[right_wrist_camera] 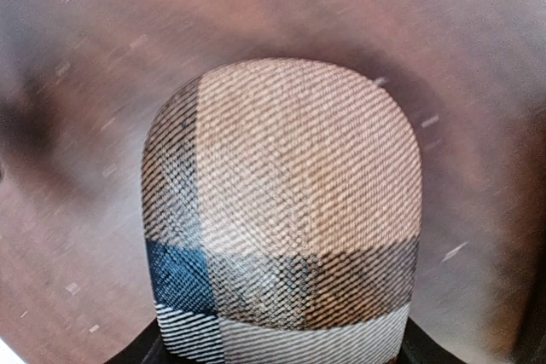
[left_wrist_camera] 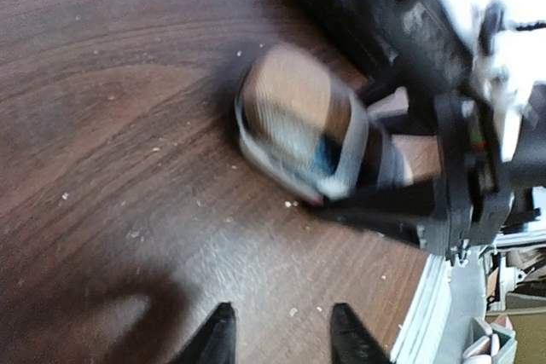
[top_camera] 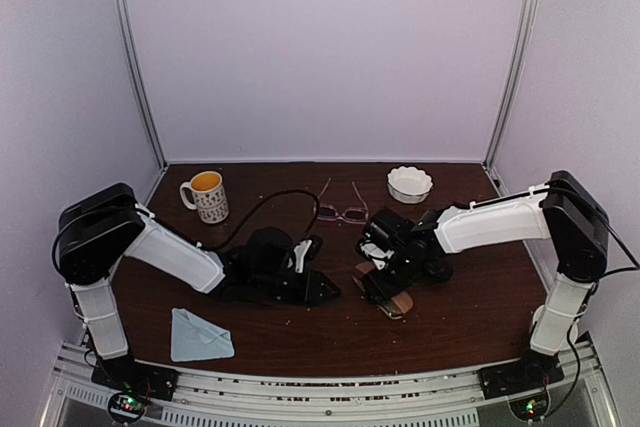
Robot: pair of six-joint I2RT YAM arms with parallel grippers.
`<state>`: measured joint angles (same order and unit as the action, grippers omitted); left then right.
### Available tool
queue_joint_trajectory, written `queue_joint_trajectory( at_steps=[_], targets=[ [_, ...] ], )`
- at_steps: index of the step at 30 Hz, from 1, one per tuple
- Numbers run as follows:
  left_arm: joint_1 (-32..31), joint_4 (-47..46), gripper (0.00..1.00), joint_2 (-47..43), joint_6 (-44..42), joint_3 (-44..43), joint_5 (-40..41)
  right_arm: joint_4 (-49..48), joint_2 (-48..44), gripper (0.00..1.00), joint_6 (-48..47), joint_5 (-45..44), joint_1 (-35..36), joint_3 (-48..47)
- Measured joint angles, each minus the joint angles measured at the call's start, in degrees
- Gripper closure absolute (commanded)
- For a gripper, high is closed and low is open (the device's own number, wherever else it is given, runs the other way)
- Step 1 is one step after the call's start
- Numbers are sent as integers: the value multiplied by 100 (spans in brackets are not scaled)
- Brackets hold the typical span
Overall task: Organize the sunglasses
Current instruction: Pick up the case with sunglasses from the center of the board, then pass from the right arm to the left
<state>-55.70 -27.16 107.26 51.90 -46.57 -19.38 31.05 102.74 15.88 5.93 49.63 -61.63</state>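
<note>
Right gripper [top_camera: 383,280], centre-right of the overhead frame, sits low over the tan striped case [top_camera: 392,299]; jaws straddle the middle of it; whether they pinch it or only bracket it I cannot tell, both wrist views being blurred. Left gripper [left_wrist_camera: 284,340] shows at the bottom edge of its own view; fingertips spread, bare table [left_wrist_camera: 128,168] between them, nothing held; it faces the case.

Pink sunglasses [top_camera: 343,211] lie just above the two grippers, upper centre, apart from both; temples unfolded, pointing toward the top of the frame; the lens bar is the long axis, running left to right, on the lower side. Dark pair not made out in any view.

Judgement: the case is being readied for a pair. To do it well, keep the case flat and still; take the pink frame at the bridge, lightly; fold the temples before loading; line the lens bar up with the case's length.

Further out: mug [top_camera: 205,195] upper left; white bowl [top_camera: 410,184] upper right; blue cloth [top_camera: 200,335] lower left.
</note>
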Motion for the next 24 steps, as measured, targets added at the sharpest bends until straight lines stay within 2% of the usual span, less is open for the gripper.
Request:
queue_joint_trajectory(
  at_steps=[2,4,10,17,24],
  targets=[
    [0,13,38,-188,-57,114,39,83,-111,50,103,184,120,55],
    [0,22,31,-479,-50,284,111,170,-267,51,181,326,219,79],
    [2,-26,25,-1445,216,678,315,13,-1064,51,374,577,472,57],
    [13,-551,25,-1932,831,855,280,-280,-1259,52,411,586,931,-245],
    [13,-697,40,-1963,1386,870,227,-520,-1298,52,437,483,1298,-385]
  ],
)
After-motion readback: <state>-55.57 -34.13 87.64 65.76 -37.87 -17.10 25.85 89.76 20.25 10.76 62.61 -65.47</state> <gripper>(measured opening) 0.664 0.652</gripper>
